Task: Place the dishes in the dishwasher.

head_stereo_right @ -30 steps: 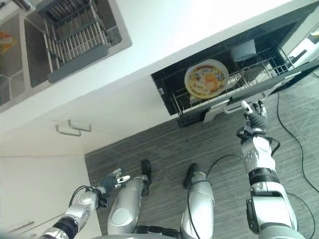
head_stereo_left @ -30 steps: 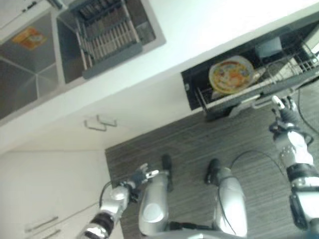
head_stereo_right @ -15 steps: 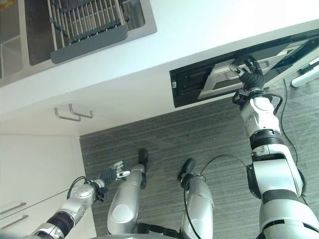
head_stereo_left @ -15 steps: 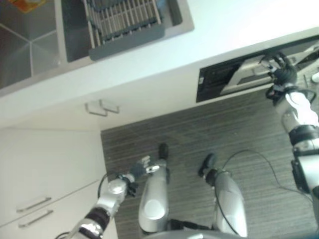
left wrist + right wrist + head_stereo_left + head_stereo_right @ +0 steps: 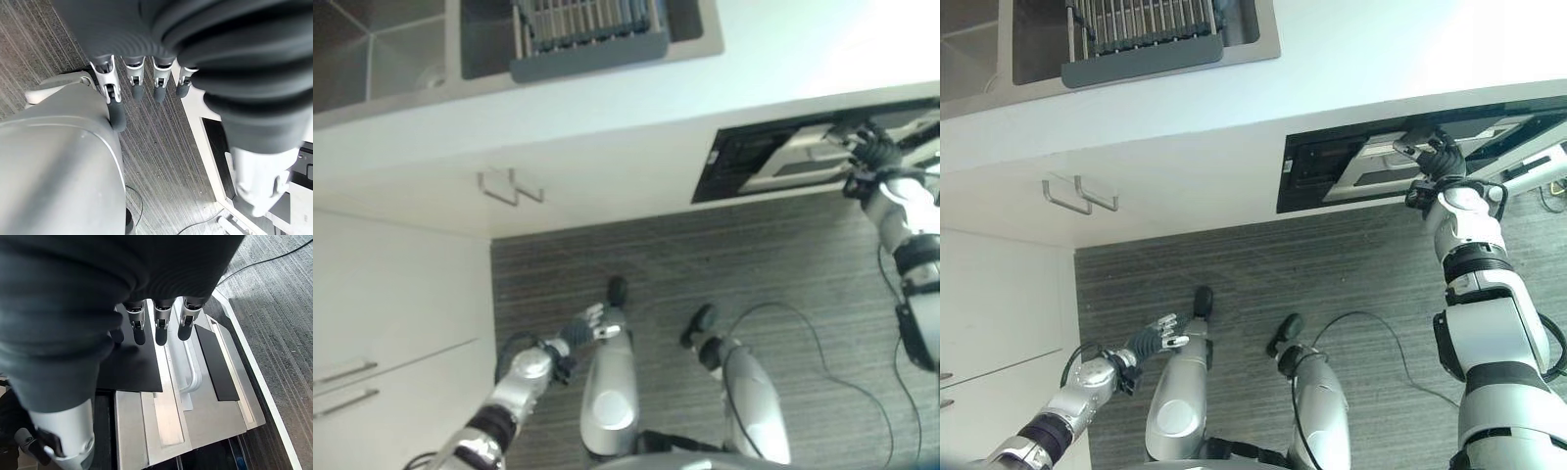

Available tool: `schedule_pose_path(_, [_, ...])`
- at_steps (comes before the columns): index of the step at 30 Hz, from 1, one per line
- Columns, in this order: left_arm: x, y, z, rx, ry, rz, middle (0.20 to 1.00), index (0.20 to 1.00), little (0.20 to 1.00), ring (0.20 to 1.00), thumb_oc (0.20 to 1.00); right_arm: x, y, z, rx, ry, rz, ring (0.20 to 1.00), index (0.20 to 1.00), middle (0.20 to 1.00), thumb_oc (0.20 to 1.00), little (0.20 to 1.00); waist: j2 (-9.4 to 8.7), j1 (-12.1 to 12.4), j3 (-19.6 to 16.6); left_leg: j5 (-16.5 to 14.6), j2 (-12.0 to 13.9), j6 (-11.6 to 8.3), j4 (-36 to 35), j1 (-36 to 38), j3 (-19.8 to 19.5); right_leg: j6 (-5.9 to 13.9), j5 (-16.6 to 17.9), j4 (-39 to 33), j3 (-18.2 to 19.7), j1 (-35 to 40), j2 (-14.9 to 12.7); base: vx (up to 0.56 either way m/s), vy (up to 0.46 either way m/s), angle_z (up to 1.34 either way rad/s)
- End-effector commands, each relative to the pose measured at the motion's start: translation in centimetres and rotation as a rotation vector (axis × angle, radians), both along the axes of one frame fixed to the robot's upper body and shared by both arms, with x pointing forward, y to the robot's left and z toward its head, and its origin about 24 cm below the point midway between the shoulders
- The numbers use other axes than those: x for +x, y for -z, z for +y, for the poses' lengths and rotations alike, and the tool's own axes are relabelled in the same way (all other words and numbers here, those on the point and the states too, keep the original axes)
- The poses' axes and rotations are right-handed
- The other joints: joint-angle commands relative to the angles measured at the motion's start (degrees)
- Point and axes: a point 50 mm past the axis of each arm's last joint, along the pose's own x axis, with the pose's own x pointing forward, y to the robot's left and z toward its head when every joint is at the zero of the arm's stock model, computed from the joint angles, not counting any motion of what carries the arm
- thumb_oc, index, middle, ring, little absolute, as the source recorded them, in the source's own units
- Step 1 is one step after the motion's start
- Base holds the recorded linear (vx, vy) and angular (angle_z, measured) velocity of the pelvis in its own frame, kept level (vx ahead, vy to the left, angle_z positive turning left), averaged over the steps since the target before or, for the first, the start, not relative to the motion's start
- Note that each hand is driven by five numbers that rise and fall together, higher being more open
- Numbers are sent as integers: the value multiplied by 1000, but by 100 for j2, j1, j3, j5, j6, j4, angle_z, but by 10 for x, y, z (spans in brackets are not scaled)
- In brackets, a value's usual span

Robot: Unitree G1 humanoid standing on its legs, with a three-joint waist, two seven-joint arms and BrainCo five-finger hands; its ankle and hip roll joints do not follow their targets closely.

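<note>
Right robot hand (image 5: 1437, 157), fingers straight and holding nothing, rests at the dishwasher door (image 5: 171, 401), nearly closed. Door looks stiff, heavy, smooth; best gripped by its bar handle (image 5: 191, 369). Left robot hand (image 5: 1151, 336) hangs relaxed and spread beside the leg.

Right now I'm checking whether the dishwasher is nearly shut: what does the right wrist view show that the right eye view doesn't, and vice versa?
Right wrist view alone: the door's handle and the straight fingers above it. Right eye view alone: the sink rack, the cabinet handles and the left hand, idle and low. Both share the right hand at the dishwasher door.
</note>
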Motion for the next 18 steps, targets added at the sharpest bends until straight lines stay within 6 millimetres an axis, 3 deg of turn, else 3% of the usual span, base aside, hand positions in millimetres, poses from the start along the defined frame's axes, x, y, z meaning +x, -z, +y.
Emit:
schedule_pose_path(1, [-38, 26, -4, -34, 43, 171, 1000, 1000, 1000, 1000, 1000, 9, -49, 28, -19, -139, -212, 1000, 1000, 1000, 1000, 1000, -264, 210, -169, -622, -280, 384, 311, 116, 304, 677, -55, -621, 763, 551, -111, -69, -26, -2])
schedule_pose_path(3, [-44, 34, -12, -51, 21, 201, 1000, 1000, 1000, 1000, 1000, 0, 16, 31, 24, -159, -83, 1000, 1000, 1000, 1000, 1000, -236, 47, -281, -612, -250, 365, 202, 365, 457, 713, 23, -834, 793, 768, -128, -89, -5, -9])
schedule_pose_path(4, [-50, 40, -17, -137, -31, 263, 1000, 1000, 1000, 1000, 1000, -15, 63, 34, 41, -170, 5, 1000, 1000, 1000, 1000, 1000, -207, -89, -419, -494, -233, 402, 96, 489, 632, 698, 186, -1027, 759, 878, -164, -113, 15, -22])
schedule_pose_path(6, [-53, 42, -21, -194, -42, 266, 1000, 1000, 1000, 1000, 1000, -30, 95, 36, 47, -178, 63, 1000, 1000, 1000, 1000, 1000, -188, -215, -533, -511, -204, 385, 40, 626, 727, 723, 214, -1130, 779, 991, -189, -76, 8, -32])
schedule_pose_path(9, [-67, 49, -26, -301, -115, 327, 1000, 1000, 1000, 1000, 1000, -72, 152, 36, 79, -167, 158, 1000, 1000, 1000, 1000, 1000, -174, -516, -852, -546, -158, 330, -183, 1003, 1010, 794, 270, -1469, 792, 1317, -220, -66, -14, -33])
schedule_pose_path(16, [-95, 68, -25, -320, -172, 461, 1000, 1000, 1000, 1000, 1000, -149, 226, 30, 164, -124, 352, 1000, 1000, 1000, 1000, 1000, -190, -999, -1400, -659, -128, 294, -372, 1520, 1453, 850, 274, -1722, 836, 1690, -270, -45, -35, -23])
schedule_pose_path(18, [-101, 72, -22, -300, -165, 496, 1000, 1000, 1000, 1000, 1000, -164, 239, 32, 152, -137, 409, 1000, 1000, 1000, 1000, 1000, -161, -1101, -1514, -675, -129, 284, -445, 1633, 1533, 851, 235, -1745, 850, 1756, -270, -52, -18, -21])
